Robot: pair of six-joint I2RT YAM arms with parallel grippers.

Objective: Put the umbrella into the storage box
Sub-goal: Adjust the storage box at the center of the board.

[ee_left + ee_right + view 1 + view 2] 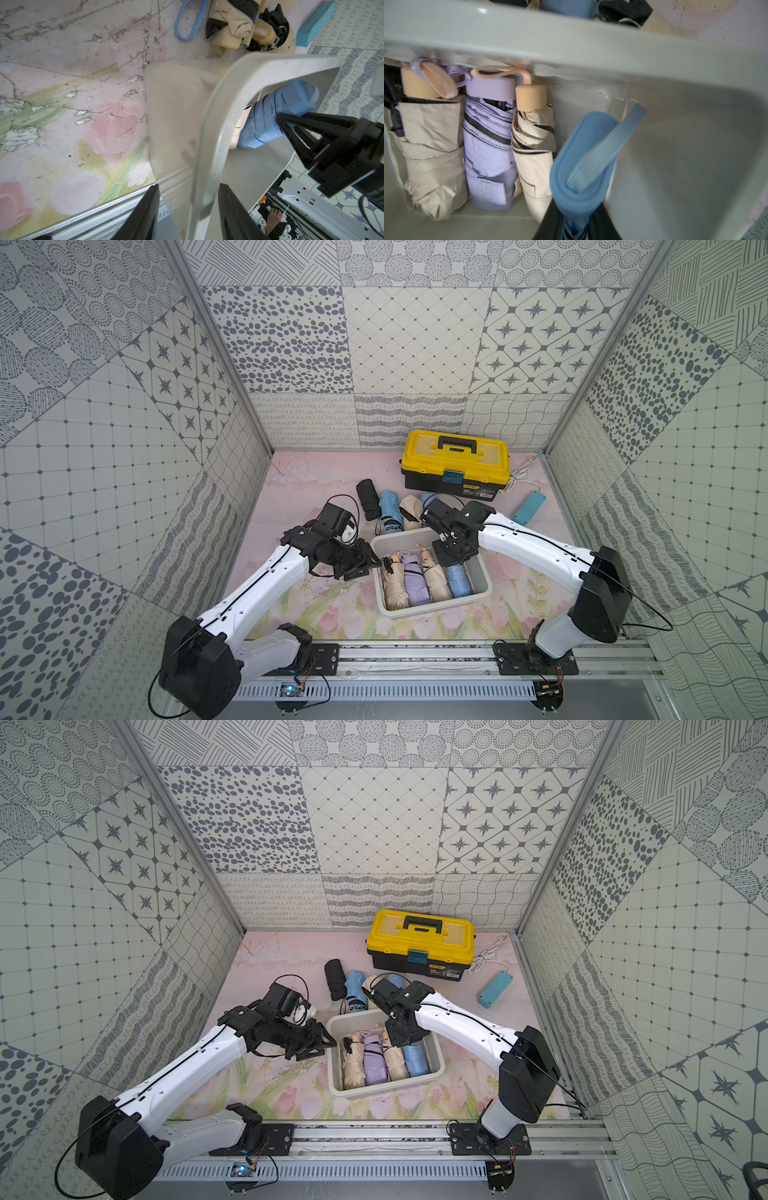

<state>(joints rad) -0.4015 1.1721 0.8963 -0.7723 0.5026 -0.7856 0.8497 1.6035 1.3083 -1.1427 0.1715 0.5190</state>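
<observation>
Bright, even, diffuse light fills both top views, leaving only faint soft shadows, while the wide-angle wrist views bend at their edges and show the storage box [571, 31] rim close, blurred and lightly glinting.

storage box [436, 605], left packed with umbrellas [417, 585], room right of blue umbrella [458, 581] (probably passable)

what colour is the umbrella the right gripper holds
A light blue folded umbrella, clearest in right wrist view.

Right tool [451, 560] over blue umbrella [459, 583] in storage box [436, 608], grip seemingly closed
</observation>
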